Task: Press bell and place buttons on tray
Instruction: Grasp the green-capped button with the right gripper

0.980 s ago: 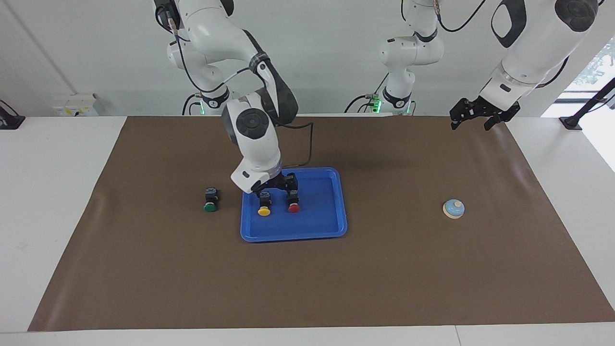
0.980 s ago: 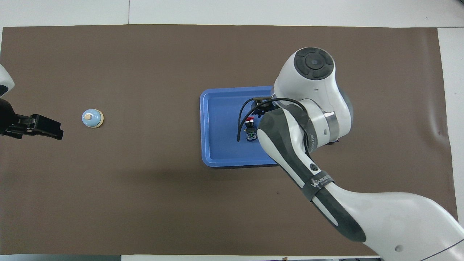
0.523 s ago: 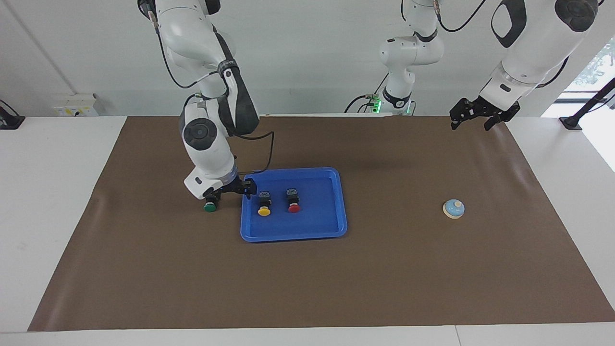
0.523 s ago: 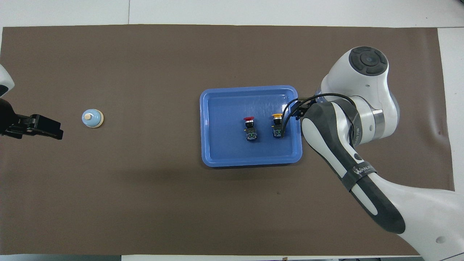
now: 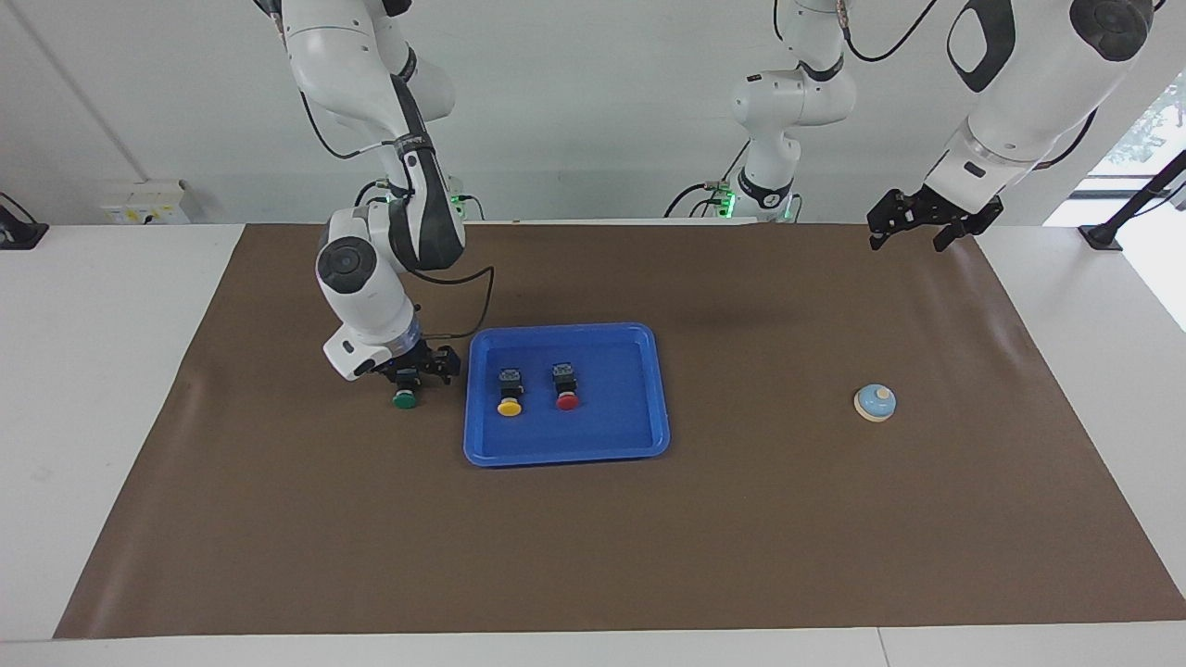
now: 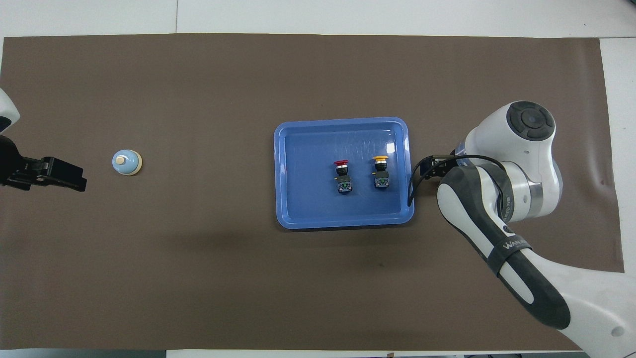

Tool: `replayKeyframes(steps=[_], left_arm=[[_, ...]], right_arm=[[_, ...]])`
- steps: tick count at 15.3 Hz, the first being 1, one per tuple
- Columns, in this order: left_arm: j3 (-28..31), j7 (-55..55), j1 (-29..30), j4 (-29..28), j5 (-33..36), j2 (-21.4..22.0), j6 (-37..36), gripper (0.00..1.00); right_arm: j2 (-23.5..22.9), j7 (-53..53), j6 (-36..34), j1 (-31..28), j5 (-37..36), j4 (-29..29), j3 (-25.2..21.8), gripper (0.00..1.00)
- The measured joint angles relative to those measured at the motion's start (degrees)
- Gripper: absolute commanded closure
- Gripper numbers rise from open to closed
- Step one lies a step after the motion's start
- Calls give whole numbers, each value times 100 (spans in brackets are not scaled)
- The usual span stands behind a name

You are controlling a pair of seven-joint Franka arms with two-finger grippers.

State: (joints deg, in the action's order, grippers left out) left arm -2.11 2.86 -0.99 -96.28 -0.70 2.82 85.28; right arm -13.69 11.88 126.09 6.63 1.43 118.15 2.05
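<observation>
Toward the left of the facing view, the right arm bends down steeply, its right gripper [image 5: 414, 367] low over the green button [image 5: 405, 399] on the brown mat [image 5: 741, 537], fingers spread wide around it. Overhead, the wrist hides that button. At centre, the blue tray [image 5: 639, 445] holds the yellow button [image 5: 509, 406] and red button [image 5: 566, 400]. Farther right sits the bell [image 5: 875, 403]. At upper right, the left gripper [image 5: 913, 225] waits raised with fingers apart, holding nothing.
</observation>
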Motion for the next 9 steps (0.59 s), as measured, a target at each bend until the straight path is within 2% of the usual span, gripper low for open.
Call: replayKeyframes(steps=[7,8,9], left_arm=[[0,0,0,0,0,0,0,0],[0,0,0,0,0,0,0,0],[0,0,0,0,0,0,0,0]], right_arm=[[112,-106,553,-34,-2,424,0,0],[115,-156,733,-52,-2,517,0,6],[115,-213,891,-74,-2,608,1,21]])
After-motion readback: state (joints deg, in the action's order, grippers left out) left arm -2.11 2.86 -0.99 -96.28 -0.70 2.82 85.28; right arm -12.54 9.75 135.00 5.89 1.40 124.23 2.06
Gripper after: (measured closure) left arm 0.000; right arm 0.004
